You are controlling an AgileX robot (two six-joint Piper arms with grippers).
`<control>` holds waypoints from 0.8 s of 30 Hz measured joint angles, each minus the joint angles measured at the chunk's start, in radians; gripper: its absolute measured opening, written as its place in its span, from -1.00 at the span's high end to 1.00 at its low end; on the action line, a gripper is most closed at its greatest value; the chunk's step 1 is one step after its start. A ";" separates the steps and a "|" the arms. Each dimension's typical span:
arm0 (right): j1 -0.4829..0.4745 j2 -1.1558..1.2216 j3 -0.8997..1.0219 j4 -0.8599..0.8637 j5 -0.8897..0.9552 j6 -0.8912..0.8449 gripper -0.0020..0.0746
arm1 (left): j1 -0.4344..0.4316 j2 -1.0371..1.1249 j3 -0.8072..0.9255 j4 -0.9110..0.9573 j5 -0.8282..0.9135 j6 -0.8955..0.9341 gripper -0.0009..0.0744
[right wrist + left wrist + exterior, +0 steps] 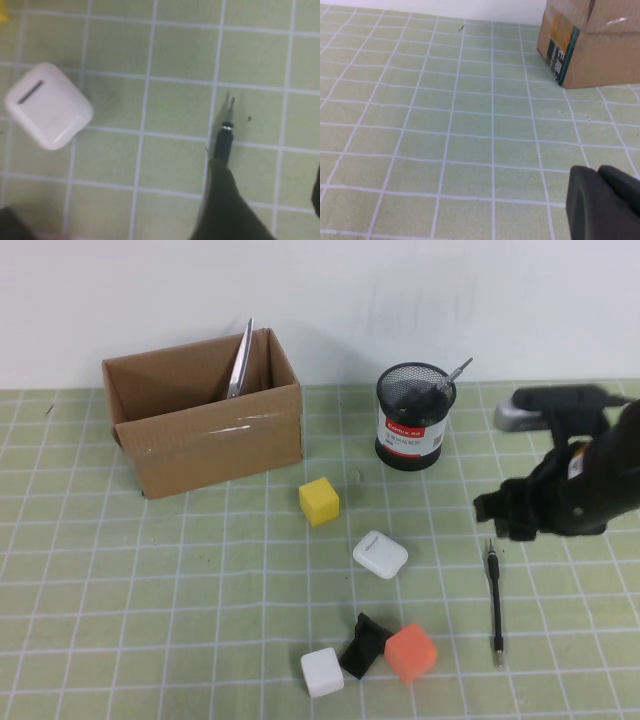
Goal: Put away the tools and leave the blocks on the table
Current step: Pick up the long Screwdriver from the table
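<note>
On table (150, 580), right pincer (497, 515) above screwdriver (494, 602).

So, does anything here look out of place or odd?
One tool is not stored: the thin screwdriver lies on the mat, below the right end effector. Scissors stand in the box. The left end effector shows only in its wrist view.

Bright even light, soft shadows; right wrist view blurry, esp. near edge; high view sharp.
</note>
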 joint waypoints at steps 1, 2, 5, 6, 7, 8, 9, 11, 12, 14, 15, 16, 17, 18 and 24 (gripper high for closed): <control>0.000 0.021 0.000 0.005 -0.010 0.002 0.12 | 0.000 0.000 0.000 0.000 0.000 0.000 0.98; 0.000 0.049 0.000 0.011 -0.016 0.002 0.12 | 0.000 0.000 0.000 0.000 0.000 0.000 0.98; 0.000 0.136 -0.011 0.022 -0.026 0.004 0.12 | 0.000 0.000 0.000 0.000 0.000 0.000 0.98; 0.000 0.164 -0.023 0.022 -0.029 0.004 0.12 | 0.000 0.000 0.000 0.000 0.000 0.000 0.98; 0.000 0.187 -0.034 0.022 -0.030 0.004 0.12 | 0.000 0.000 0.000 0.000 0.000 0.000 0.98; 0.000 0.214 -0.046 0.022 -0.033 0.004 0.12 | 0.000 0.000 0.000 0.000 0.000 0.000 0.98; 0.000 0.240 -0.059 0.022 -0.037 0.004 0.13 | 0.000 0.000 0.000 0.000 0.000 0.000 0.98; 0.000 0.286 -0.083 0.022 -0.045 0.004 0.13 | 0.000 0.000 0.000 0.000 0.000 0.000 0.98; 0.000 0.307 -0.098 0.014 -0.040 0.004 0.13 | 0.000 0.000 0.000 0.000 0.000 0.000 0.98; 0.000 0.332 -0.127 0.012 -0.030 0.004 0.16 | 0.000 0.000 0.000 0.000 0.000 0.000 0.98; 0.000 0.343 -0.140 0.009 -0.022 0.001 0.24 | 0.000 0.000 0.000 0.000 0.002 0.000 0.98; 0.000 0.348 -0.151 0.004 -0.008 0.001 0.34 | 0.000 0.000 0.000 0.000 0.002 0.000 0.98; 0.000 0.353 -0.158 -0.004 0.008 0.001 0.49 | 0.000 0.000 0.000 0.000 0.002 0.000 0.98; -0.002 0.357 -0.162 -0.006 0.014 0.001 0.65 | 0.000 0.000 0.000 0.000 0.002 0.000 0.98; -0.002 0.347 -0.168 -0.001 0.014 0.001 0.88 | 0.000 0.000 0.000 0.000 0.002 0.002 0.98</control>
